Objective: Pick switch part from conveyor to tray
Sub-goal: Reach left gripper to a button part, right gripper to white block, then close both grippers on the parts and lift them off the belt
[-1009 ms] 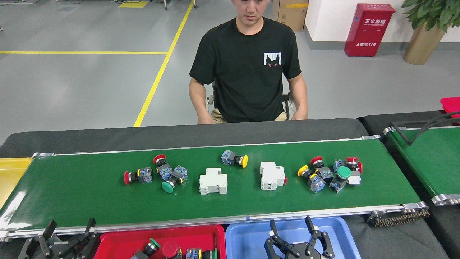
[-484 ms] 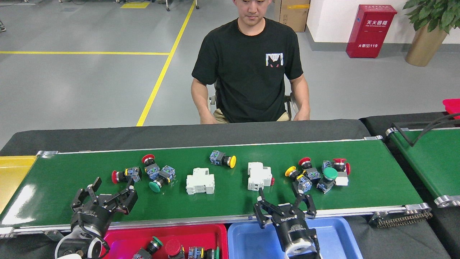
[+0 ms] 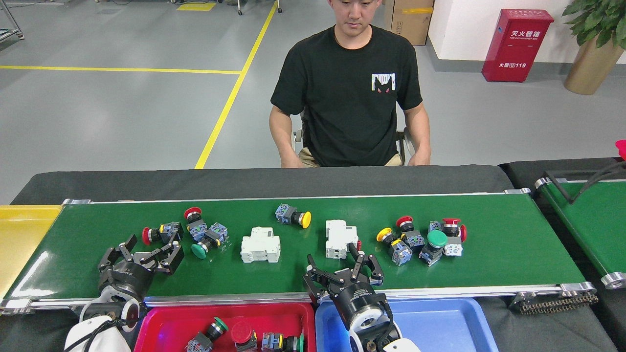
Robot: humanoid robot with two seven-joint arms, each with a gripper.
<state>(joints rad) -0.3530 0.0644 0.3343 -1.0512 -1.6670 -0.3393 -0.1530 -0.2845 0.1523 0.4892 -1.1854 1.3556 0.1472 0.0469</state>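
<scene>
A few button switches [image 3: 234, 335] already down in the red tray [image 3: 161, 327], so some sorting looks done, but plenty left: roughly a dozen parts sitting on the conveyor [image 3: 499, 254]. Left cluster of red and green buttons [image 3: 198, 234], a lone yellow one [image 3: 293, 216] further back, two white breakers [image 3: 260, 244] mid-belt, and a messy pile [image 3: 425, 237] off to the right. Blue tray [image 3: 440, 327] showing nothing inside, as far as visible. Left gripper [image 3: 142, 254] low over the belt just in front of the left cluster, jaws spread wide, nothing held. Right gripper [image 3: 345, 271] near the second breaker [image 3: 340, 238], also wide open and empty. Probably lining up grabs on both sides, no contact yet. Person [image 3: 349, 93] seated behind, just watching.
</scene>
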